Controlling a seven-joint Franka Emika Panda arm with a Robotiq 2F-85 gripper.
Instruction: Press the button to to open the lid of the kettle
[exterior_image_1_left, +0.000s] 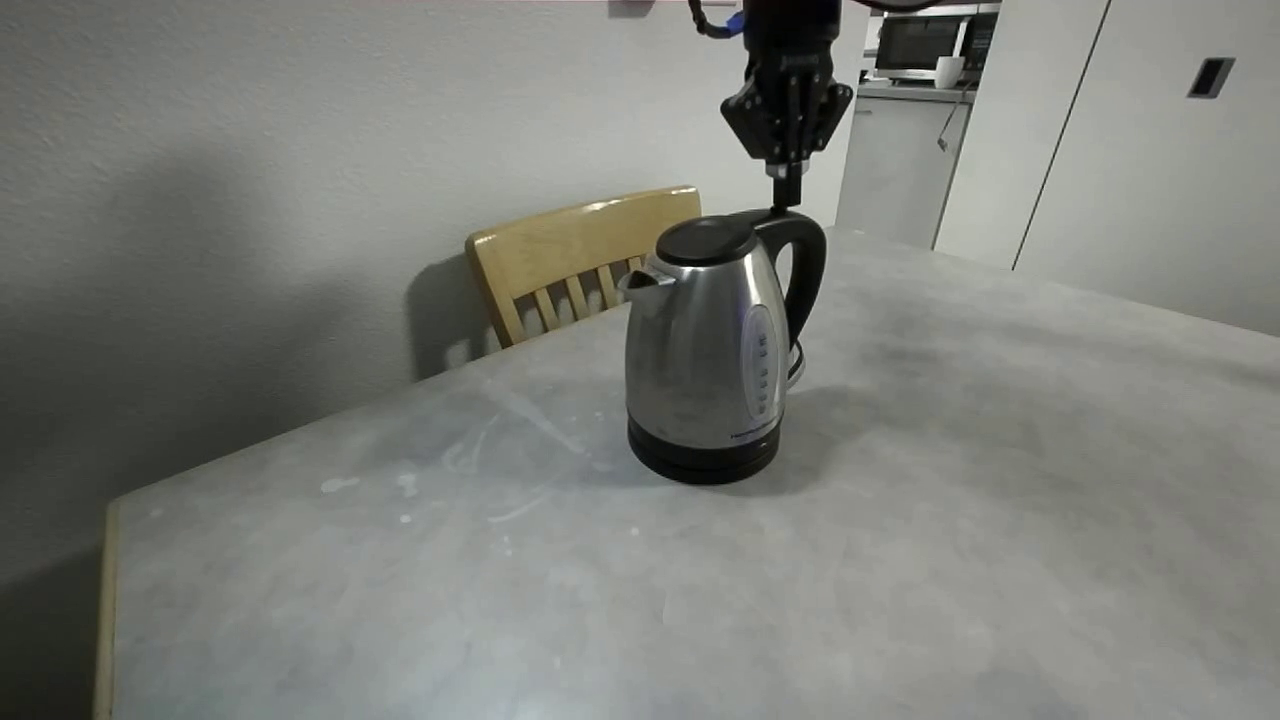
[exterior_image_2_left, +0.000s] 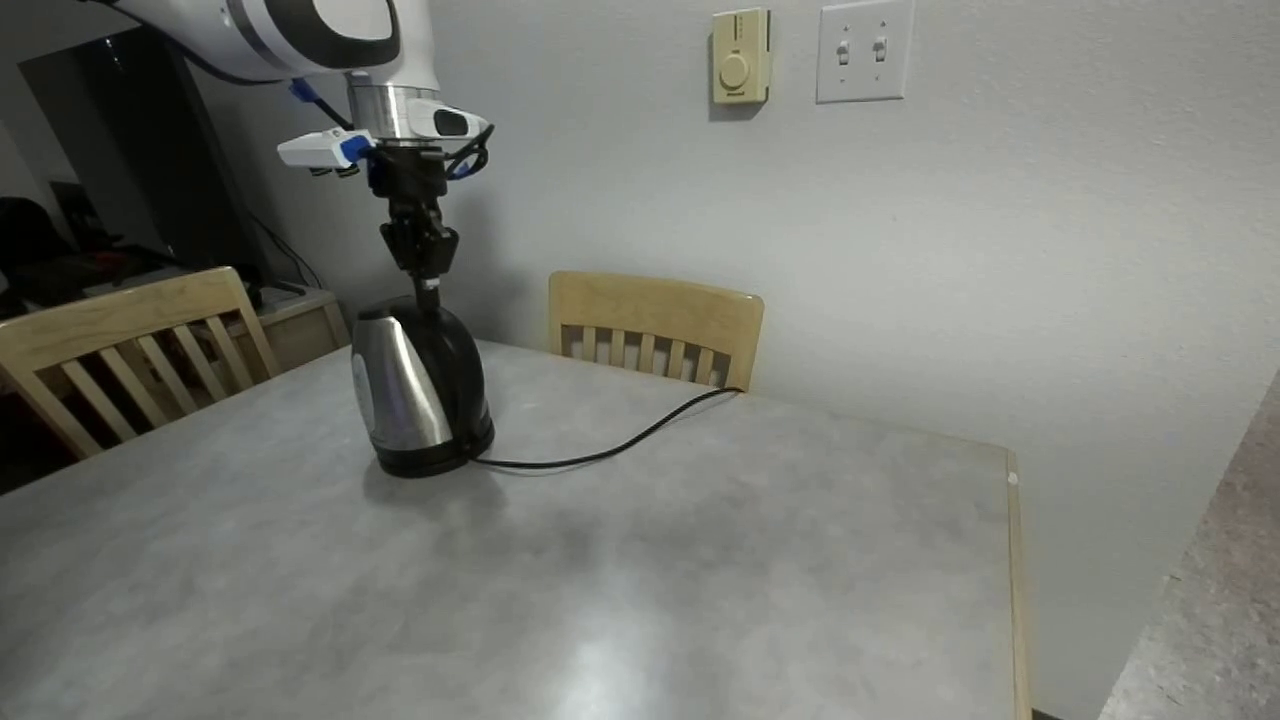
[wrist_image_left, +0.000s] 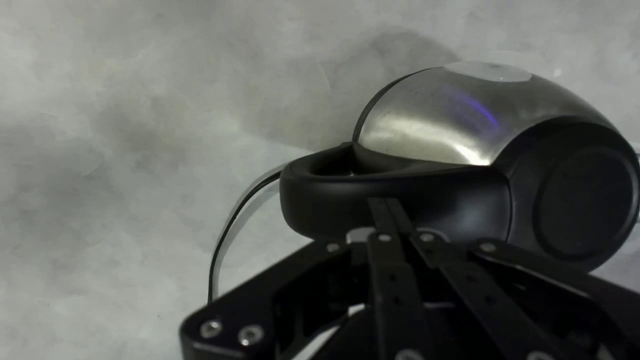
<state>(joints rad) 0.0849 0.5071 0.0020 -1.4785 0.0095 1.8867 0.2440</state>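
Kettle (exterior_image_1_left: 700, 350) stands upright, well apart from the wood-trimmed corner of the desk (exterior_image_1_left: 950, 550), lid (exterior_image_1_left: 706, 240) down, contents hidden; the claw (wrist_image_left: 384, 201), closed, points down at the handle (exterior_image_1_left: 812, 272), contact unclear.

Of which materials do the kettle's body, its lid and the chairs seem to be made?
The kettle's body: metal, likely stainless steel, satin finish; silvery sheen with long soft highlights.
Its lid: probably plastic, matte black; only dull reflections.
The chairs: apparently wood, perhaps varnished; honey colour, small glossy glints.

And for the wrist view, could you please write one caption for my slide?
Closed tool over the black handle of a steel kettle, its lid shut.
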